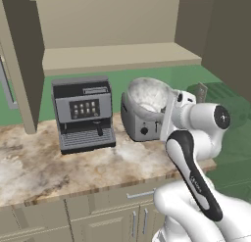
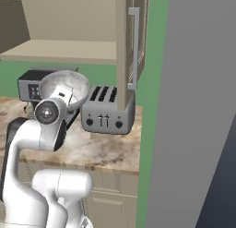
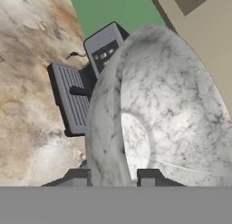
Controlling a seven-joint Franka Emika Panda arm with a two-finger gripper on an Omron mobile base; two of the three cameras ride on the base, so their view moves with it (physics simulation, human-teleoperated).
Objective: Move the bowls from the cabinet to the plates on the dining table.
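Marbled grey-white stone look marks the bowl, which is clamped by its rim in the gripper: in the hand view one finger tip sits outside the wall and the other inside it, with the rim between them. The bowl is held up in the air, tilted on its side so that its hollow faces partly sideways, above the marbled counter and in front of the toaster. In the left base view it hangs just right of the coffee machine and overlaps the toaster's top; in the right base view it covers part of the coffee machine. Above the counter the cabinet stands open, its beige shelf bare where it shows, and its door with a long silver handle swings out to the right, over the toaster. The white arm folds up from below, its wrist level with the bowl. A green wall runs behind the counter, and beige drawer fronts lie beneath it.
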